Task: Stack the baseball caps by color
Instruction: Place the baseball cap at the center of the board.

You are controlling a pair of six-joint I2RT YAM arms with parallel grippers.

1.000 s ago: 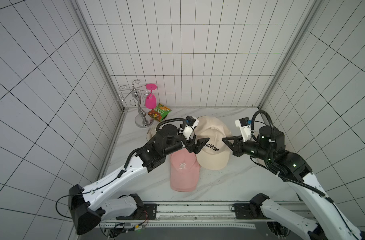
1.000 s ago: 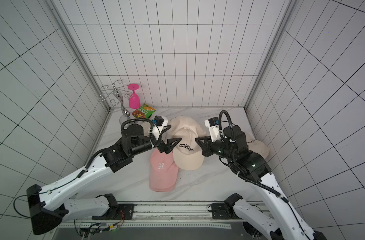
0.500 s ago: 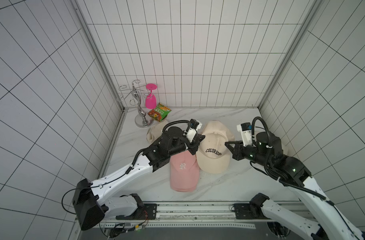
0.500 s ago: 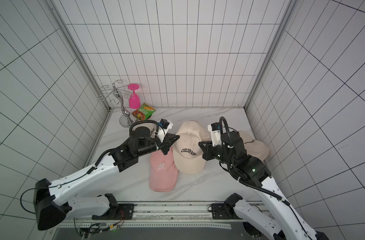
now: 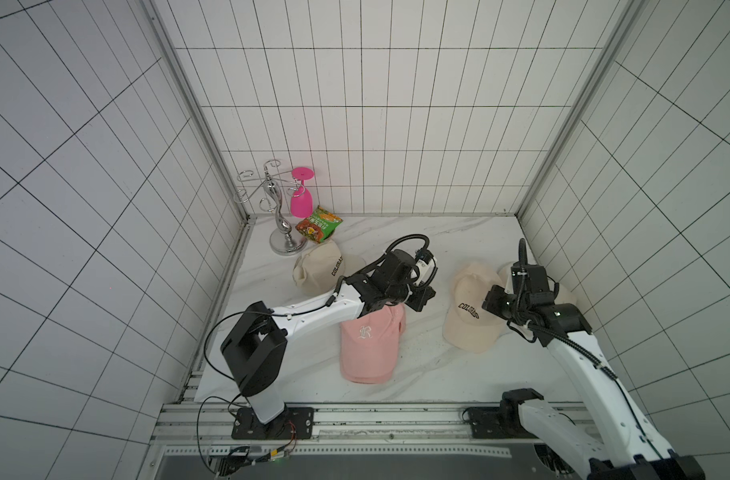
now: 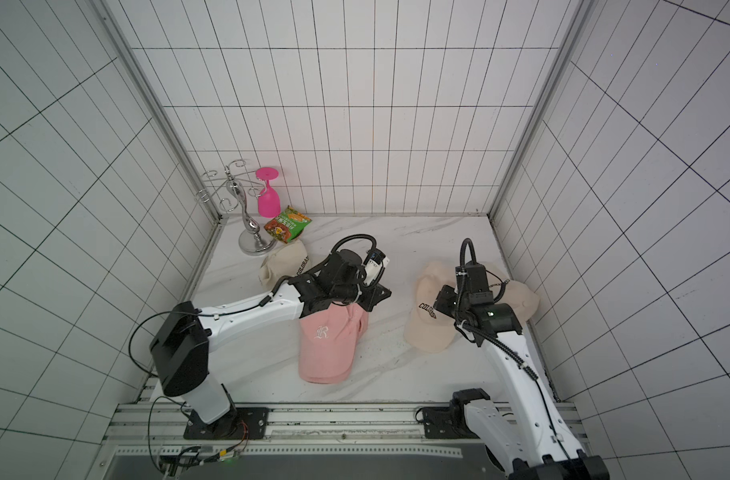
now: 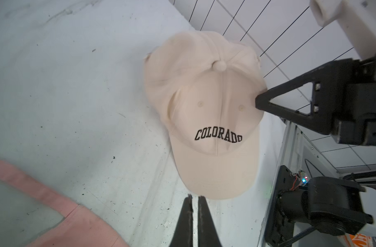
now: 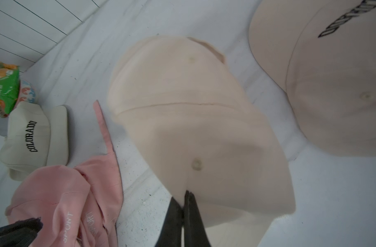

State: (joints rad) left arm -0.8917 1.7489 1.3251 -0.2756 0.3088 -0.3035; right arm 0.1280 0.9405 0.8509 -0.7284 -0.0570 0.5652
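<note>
My left hand (image 7: pixel 195 198) let go, closed empty; right hand (image 8: pixel 186 195) pinches cream cap (image 5: pixel 467 332), hauled frame-right beside second cream cap (image 6: pixel 523 301). Cream stack starting, I judge.

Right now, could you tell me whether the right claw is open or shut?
Shut on the cream cap: in the right wrist view the right claw pinches its fabric, fingers together.

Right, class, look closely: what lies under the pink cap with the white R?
Under the pink cap a second pink layer peeks out at the back: at least one more pink cap. How many is covered.
</note>
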